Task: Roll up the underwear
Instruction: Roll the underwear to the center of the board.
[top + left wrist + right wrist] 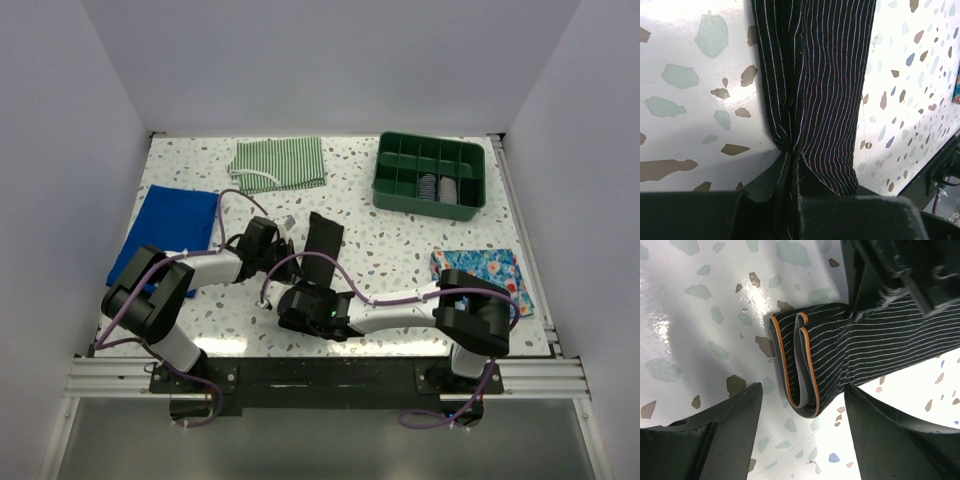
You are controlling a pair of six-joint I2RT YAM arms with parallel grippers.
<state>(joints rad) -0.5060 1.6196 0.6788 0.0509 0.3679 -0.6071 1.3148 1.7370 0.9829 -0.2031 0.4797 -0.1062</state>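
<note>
Folded into a narrow strip mid-frame on the counter (400,260), the underwear (322,245) seems not yet rolled; the left pincer (790,172) pinches its edge, and the right pincer (802,407) hangs open over the waistband end.

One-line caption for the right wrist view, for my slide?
Open right pincer hovers over the folded waistband end of the striped underwear.

The black pinstriped fabric underwear (324,238) has its near end hidden beneath the right gripper (303,293) in the overhead view.
</note>
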